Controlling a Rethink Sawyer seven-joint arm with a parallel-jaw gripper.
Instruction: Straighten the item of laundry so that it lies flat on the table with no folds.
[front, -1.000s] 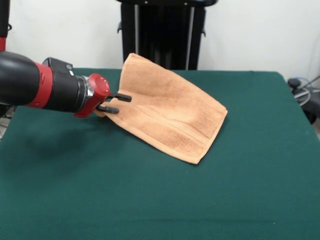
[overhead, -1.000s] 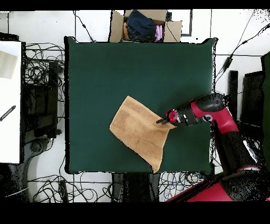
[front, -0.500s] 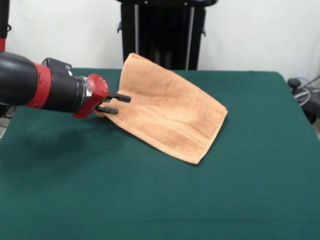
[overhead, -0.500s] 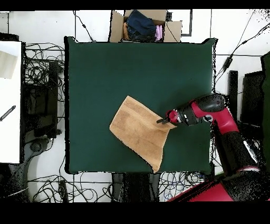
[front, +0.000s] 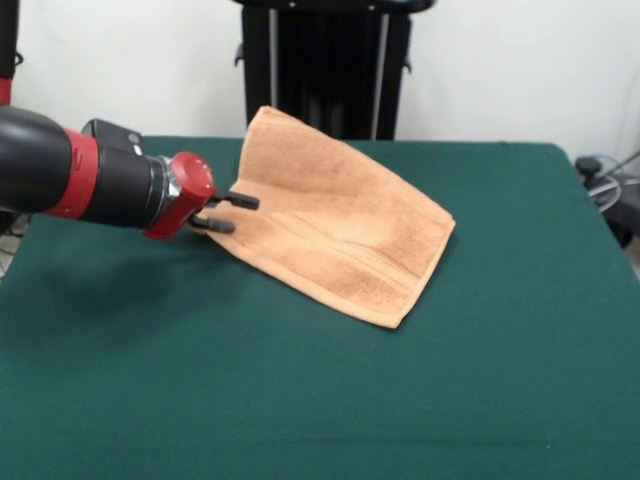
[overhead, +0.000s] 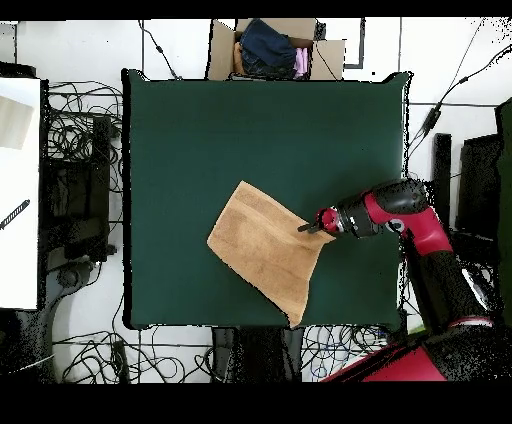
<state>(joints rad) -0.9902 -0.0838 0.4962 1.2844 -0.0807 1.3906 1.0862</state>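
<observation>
The orange-tan hand towel (front: 335, 225) is lying spread on the green worktop (front: 300, 400), its far corner overhanging the far edge. The gripper (front: 222, 213) is reaching in from the left, fingers (front: 240, 201) parted at the towel's left corner, gripping nothing visible. Creases and a raised ridge are showing; flattening is appearing nearly complete, the overhang remaining.

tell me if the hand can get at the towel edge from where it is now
Probably yes. The hand is already at the towel edge nearest it, fingers apart, both above the towel. Nothing else lies on the table between them.
</observation>
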